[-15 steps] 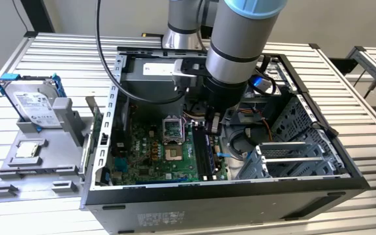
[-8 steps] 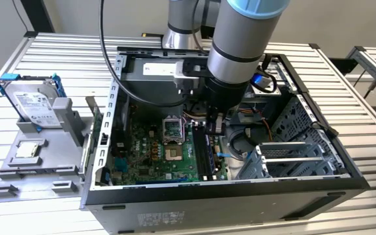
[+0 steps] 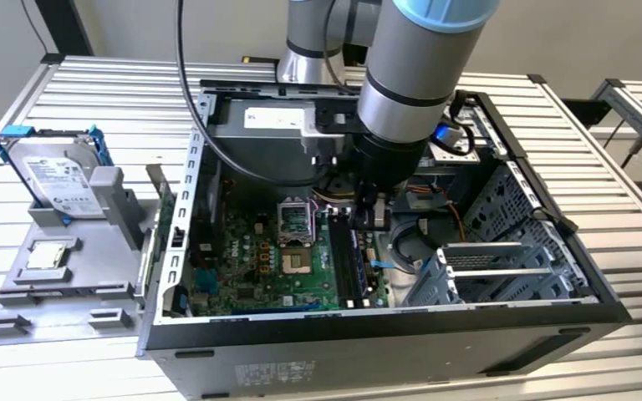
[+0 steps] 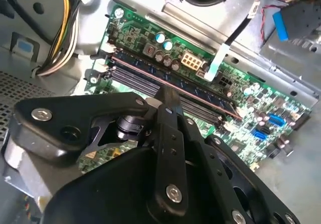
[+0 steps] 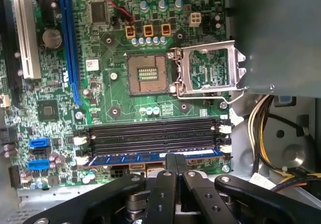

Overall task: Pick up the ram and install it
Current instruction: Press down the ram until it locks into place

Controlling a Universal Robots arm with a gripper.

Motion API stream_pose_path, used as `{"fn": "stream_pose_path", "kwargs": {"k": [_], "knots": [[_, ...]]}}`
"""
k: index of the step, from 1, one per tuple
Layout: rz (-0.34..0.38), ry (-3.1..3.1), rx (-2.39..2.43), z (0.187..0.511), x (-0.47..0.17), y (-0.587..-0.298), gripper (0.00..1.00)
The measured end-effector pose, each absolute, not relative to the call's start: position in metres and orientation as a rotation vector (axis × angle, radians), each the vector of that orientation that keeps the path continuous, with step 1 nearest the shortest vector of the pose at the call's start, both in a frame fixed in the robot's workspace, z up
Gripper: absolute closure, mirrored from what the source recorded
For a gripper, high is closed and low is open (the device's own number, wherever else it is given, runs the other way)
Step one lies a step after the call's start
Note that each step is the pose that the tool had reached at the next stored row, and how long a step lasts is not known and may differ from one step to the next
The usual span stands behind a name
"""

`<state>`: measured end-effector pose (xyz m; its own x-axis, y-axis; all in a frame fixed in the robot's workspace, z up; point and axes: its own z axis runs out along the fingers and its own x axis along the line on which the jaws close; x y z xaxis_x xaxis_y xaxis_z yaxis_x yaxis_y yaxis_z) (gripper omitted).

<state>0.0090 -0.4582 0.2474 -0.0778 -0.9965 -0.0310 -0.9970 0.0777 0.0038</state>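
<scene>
The ram [image 5: 150, 158] sits in the motherboard's [image 5: 115, 91] outermost slot, beside three empty ones; the tool [image 5: 173, 170], fingers pinched together, presses on its edge, seemingly to seat it.

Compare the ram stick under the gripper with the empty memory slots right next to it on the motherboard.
The ram shows a blue board edge; the empty memory slots are black. The ram's slot is filled, while the neighbouring slots stand open with nothing in them. The ram lies directly under the gripper; the empty slots sit further toward the open processor socket. Both run parallel, span the same length, and end at white latches.
</scene>
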Motion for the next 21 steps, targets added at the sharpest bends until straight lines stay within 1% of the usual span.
{"fn": "stream_pose_path", "kwargs": {"k": [12, 15, 21], "knots": [[0.035, 2.236, -2.177, 0.246, 0.010, -0.460, 1.00], [0.035, 2.236, -2.177, 0.242, 0.010, -0.468, 1.00], [0.036, 2.236, -2.177, 0.231, 0.011, -0.469, 1.00]]}}
